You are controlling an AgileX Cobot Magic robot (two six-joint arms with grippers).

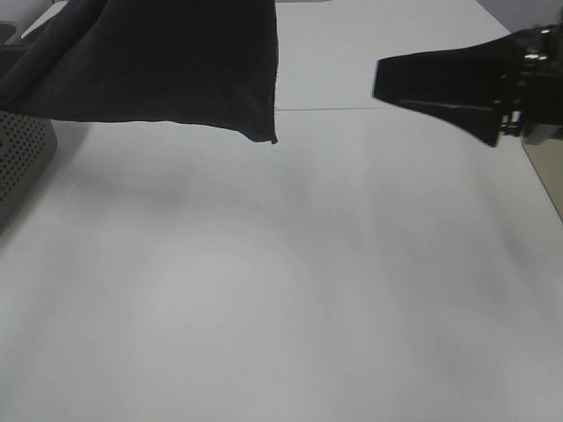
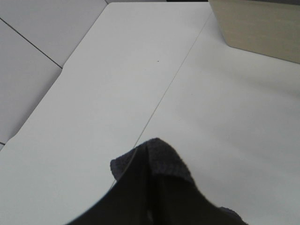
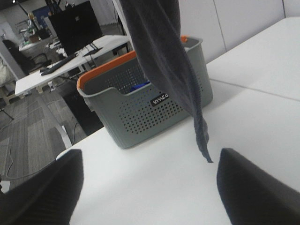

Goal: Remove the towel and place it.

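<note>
The dark navy towel hangs in the air over the far left of the white table, its lower corner pointing down near the top centre of the head view. In the left wrist view a bunched fold of the towel covers my left gripper, whose fingers are hidden by the cloth that hangs from it. My right gripper is open and empty at the right, level with the towel's corner and a good gap to its right. In the right wrist view the towel hangs as a narrow strip ahead of the gripper, between its spread fingers.
A grey perforated basket stands at the table's left edge, below the towel. It has an orange rim in the right wrist view and holds something blue. A pale wooden box stands on the table. A seam crosses the table.
</note>
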